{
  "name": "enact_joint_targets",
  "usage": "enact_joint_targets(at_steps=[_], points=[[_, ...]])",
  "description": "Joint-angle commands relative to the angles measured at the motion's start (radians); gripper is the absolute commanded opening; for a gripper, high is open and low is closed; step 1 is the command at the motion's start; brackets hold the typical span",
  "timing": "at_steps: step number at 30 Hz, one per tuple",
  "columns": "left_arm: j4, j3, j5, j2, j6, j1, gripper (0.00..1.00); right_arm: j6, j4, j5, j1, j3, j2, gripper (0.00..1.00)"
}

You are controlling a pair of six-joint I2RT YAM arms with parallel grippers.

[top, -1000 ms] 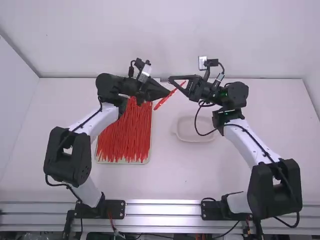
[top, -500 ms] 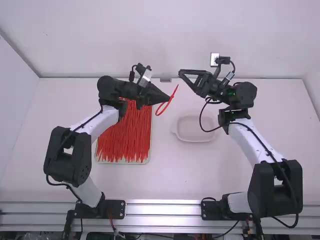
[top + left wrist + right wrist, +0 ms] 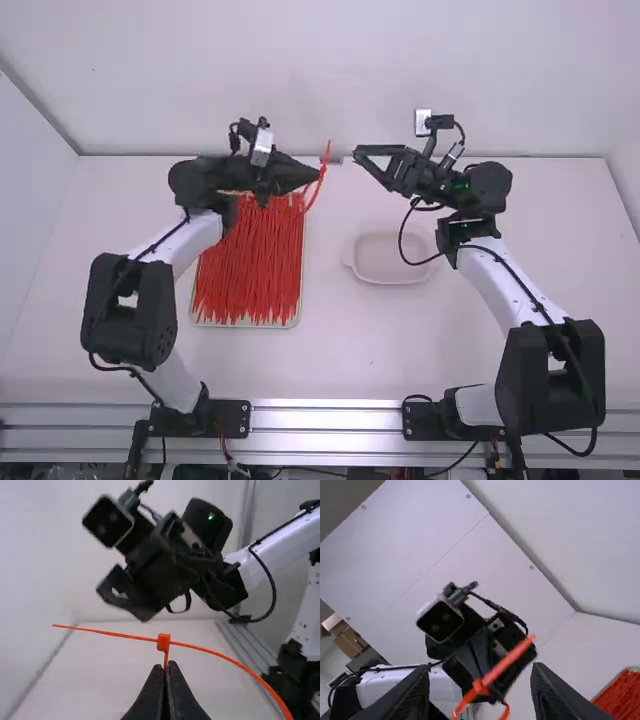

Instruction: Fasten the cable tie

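Left gripper [image 3: 165,666] clenched on the tie [image 3: 163,642]; right gripper [image 3: 362,157] spread wide, grasping nothing.
The tie hangs in the air over the far side of the table [image 3: 100,220], pinched just under its head, with the strap running out to both sides of the head, one end straight and the other curving down. The right gripper faces it from near by, apart from it. Spare red ties lie on a tray [image 3: 296,322], and a clear tub [image 3: 392,260] sits beside it.
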State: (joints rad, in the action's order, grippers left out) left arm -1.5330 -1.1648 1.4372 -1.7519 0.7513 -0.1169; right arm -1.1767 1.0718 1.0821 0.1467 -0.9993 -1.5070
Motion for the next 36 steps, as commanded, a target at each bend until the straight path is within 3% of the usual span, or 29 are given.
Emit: enact_joint_targets(at_steps=[1,14,21,33,36], points=[[-0.078,-0.003,-0.034,0.016,0.071,0.004,0.02,0.010,-0.020,0.018,0.004,-0.015,0.009,0.55],[-0.083,-0.062,-0.027,0.020,0.068,-0.034,0.02,0.029,-0.020,-0.079,0.117,-0.015,0.009,0.53],[-0.083,-0.065,-0.013,0.020,0.068,-0.040,0.02,0.029,0.006,-0.088,0.123,-0.015,0.009,0.27],[-0.069,-0.064,-0.007,0.020,0.064,-0.042,0.02,0.021,0.006,-0.111,0.125,-0.015,0.009,0.29],[-0.069,-0.064,-0.005,0.020,0.064,-0.043,0.02,0.021,0.006,-0.119,0.140,-0.015,0.009,0.23]])
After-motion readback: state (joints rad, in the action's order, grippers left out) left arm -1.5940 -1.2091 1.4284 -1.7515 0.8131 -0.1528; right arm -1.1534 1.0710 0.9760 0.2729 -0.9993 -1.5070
